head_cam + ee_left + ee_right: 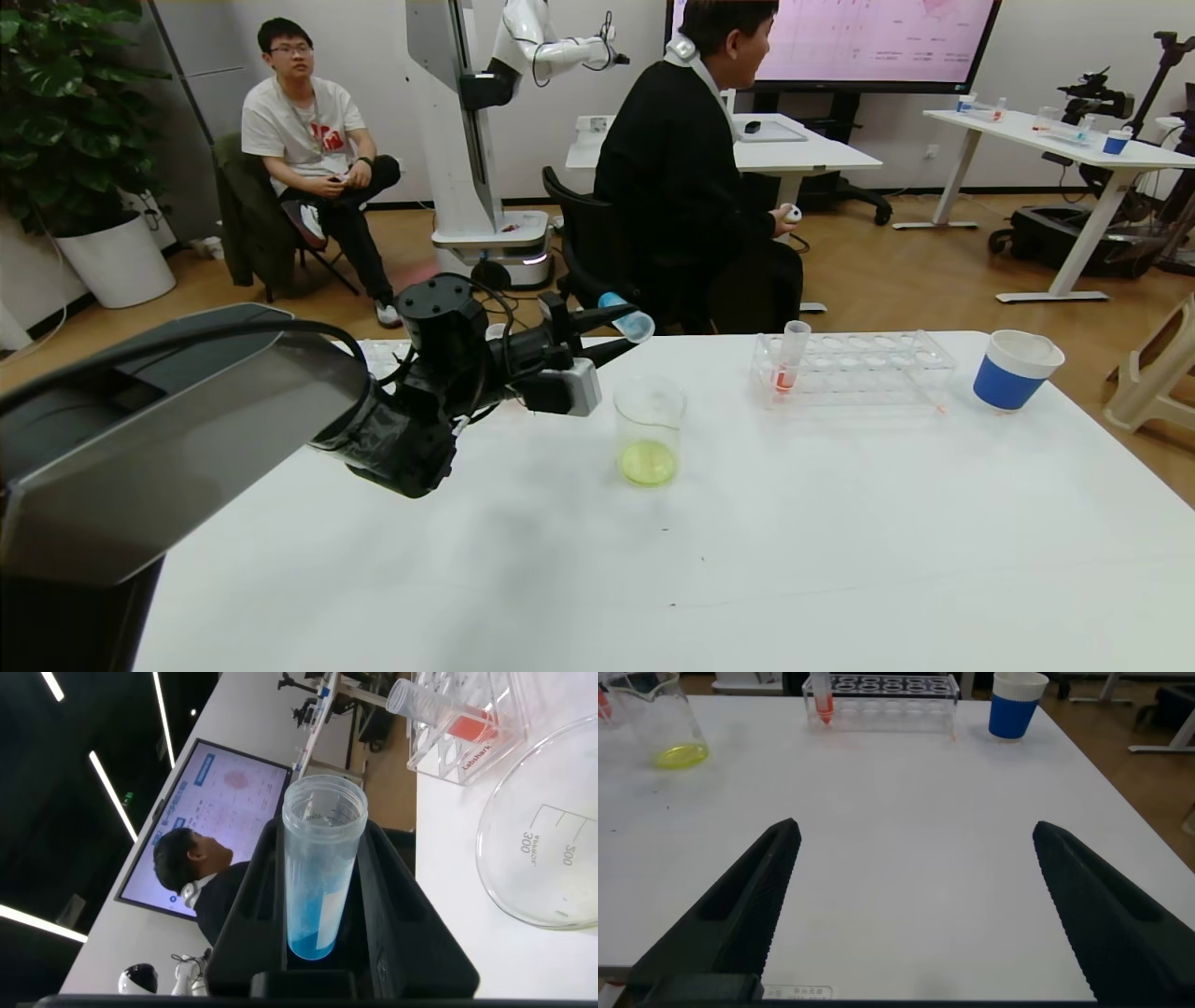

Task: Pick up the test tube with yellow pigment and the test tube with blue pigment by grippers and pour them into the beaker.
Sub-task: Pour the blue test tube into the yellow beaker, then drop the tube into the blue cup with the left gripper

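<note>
My left gripper [611,334] is shut on the test tube with blue pigment [626,317]. It holds the tube tilted close to level, with its open mouth just above the beaker's rim. In the left wrist view the tube [318,873] sits between the black fingers [392,896], with cyan liquid at its rounded tip. The clear beaker [649,429] stands mid-table with yellow-green liquid at its bottom, and also shows in the left wrist view [551,859]. The test tube with yellow pigment is out of view. My right gripper [915,831] is open and empty, low over the bare table.
A clear tube rack [854,366] stands behind and right of the beaker, holding one tube of orange-red liquid [789,359]. A blue-and-white paper cup [1016,369] stands at the far right. Two people sit beyond the table's far edge.
</note>
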`<state>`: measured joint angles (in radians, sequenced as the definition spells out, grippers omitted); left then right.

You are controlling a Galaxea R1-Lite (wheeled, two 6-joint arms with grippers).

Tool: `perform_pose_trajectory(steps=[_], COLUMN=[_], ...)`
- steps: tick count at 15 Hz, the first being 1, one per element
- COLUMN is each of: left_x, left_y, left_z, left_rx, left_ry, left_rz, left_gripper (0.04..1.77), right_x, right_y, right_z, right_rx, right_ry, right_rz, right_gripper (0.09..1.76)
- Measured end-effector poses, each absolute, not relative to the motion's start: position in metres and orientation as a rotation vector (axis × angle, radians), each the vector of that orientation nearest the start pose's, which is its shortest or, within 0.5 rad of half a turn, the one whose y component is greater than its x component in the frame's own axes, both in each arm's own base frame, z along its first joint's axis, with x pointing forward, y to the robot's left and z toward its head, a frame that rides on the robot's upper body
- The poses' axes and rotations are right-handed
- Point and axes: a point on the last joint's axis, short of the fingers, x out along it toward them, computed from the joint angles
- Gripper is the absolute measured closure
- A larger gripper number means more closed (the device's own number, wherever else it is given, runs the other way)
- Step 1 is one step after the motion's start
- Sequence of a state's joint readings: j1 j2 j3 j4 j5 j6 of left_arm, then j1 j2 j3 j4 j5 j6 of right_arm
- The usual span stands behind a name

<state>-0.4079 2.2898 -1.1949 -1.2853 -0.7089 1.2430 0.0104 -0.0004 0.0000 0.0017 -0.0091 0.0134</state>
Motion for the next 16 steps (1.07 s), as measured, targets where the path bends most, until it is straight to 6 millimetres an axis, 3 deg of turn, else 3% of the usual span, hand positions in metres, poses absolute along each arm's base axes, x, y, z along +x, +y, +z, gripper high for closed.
perform_pose_trajectory(steps=[16], left_x=[0.407], left_y=[-0.192], left_z=[0.101], left_rx=[1.356], left_ry=[-0.992], left_rz=[-0.785], left_gripper=[1.32], right_x=[-0.023], right_y=[0.0], right_z=[0.075], right_rx=[0.013], right_ry=[0.001], right_rz=[0.001], right_gripper=[0.11])
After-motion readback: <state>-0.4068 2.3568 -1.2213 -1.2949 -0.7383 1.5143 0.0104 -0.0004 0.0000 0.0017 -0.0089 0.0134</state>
